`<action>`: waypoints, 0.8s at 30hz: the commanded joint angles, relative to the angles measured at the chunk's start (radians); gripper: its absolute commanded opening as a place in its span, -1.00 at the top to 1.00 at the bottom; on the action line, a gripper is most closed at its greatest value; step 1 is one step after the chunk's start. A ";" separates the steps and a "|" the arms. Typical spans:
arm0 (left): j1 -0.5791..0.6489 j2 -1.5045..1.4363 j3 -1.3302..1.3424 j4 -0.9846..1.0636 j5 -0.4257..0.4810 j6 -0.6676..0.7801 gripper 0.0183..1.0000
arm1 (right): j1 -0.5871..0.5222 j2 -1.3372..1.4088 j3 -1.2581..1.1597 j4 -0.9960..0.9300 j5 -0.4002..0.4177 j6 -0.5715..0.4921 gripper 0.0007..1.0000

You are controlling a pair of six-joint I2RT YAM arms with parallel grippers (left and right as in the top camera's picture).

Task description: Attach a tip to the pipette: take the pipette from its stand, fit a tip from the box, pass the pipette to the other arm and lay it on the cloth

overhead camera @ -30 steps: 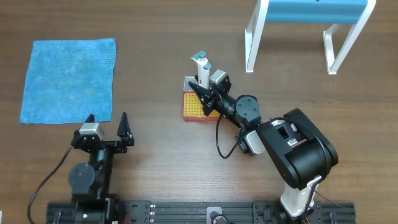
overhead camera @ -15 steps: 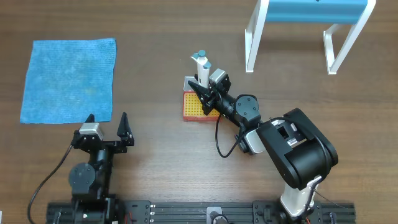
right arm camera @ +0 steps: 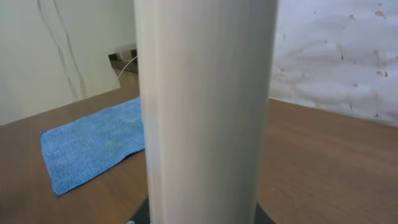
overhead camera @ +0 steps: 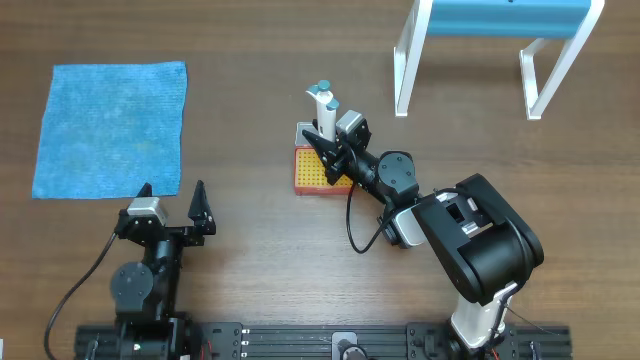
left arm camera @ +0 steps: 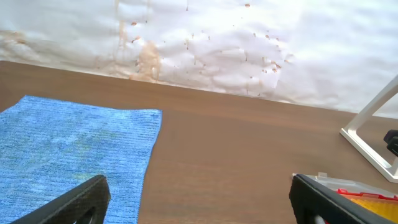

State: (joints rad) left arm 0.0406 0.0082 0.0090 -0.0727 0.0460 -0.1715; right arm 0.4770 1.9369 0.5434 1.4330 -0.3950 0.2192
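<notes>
The pipette (overhead camera: 323, 105) stands upright directly over the tip box (overhead camera: 310, 172), plunger end uppermost. This posture suits the fitting step: a vertical shaft lines up with the box's holes, so a downward press should seat squarely. In the right wrist view the pipette barrel (right arm camera: 205, 112) rises close in front of the camera. Its lower end is hidden, so engagement with the tip box cannot be confirmed.

The right tool (overhead camera: 328, 140) is clenched around the pipette barrel just above the tip box, and its arm reaches in from the side of the box nearer the arm bases.

The left tool (overhead camera: 172, 190) is released, fingers spread wide, and holds nothing. It waits well apart from the tip box, near the cloth (overhead camera: 112, 128), probably staged for the handover. The cloth lies flat on the table (overhead camera: 250, 250), far from the tip box. The stand (overhead camera: 495, 50) sits on the opposite side of the box.

Compared with the earlier frames, no displacement is detectable: both arms, the pipette and the tip box occupy the same positions.
</notes>
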 commanded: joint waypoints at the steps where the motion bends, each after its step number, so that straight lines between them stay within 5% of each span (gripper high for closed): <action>1: 0.005 -0.005 -0.003 -0.002 0.012 0.016 -0.87 | 0.027 -0.002 0.019 0.008 -0.010 -0.010 0.86; 24: 0.005 -0.005 -0.003 -0.002 0.012 0.016 -0.87 | 0.007 -0.002 0.020 0.029 0.021 -0.014 0.86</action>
State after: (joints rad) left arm 0.0406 0.0082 0.0090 -0.0727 0.0460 -0.1715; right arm 0.4973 1.9369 0.5434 1.4498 -0.3908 0.2192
